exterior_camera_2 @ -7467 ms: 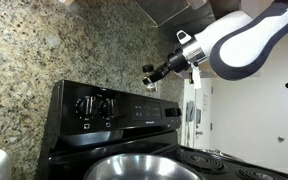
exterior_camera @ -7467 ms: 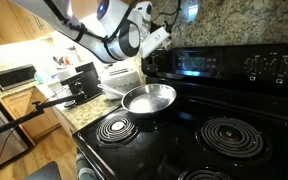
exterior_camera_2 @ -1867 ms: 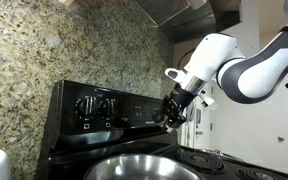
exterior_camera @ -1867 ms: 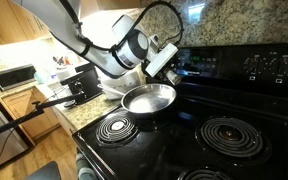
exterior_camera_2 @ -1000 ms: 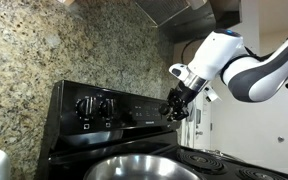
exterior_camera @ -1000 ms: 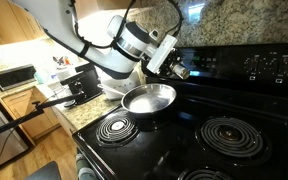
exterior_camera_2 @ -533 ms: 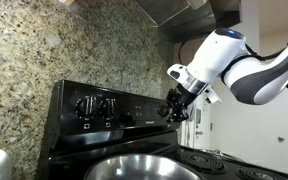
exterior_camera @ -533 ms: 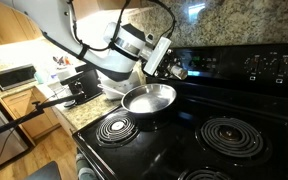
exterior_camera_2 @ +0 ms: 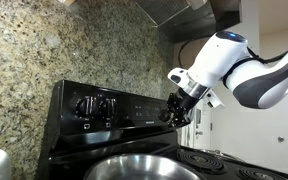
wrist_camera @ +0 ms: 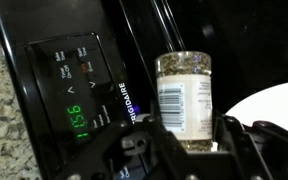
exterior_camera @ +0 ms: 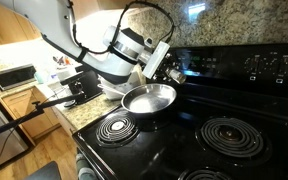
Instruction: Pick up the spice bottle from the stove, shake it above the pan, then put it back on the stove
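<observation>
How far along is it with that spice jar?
Done: the spice bottle is off the stove. In hand: the gripper clamps it in the air beside the pan. Left: setting it back down; whether the shaking is over, I cannot tell.

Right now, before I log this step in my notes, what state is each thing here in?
Tool: shut on the spice bottle.
Spice bottle: held in the air, off the stove.
Pan: empty, resting on the stove.
Clock display: lit green.
Front burners: dark, nothing on them.
</observation>
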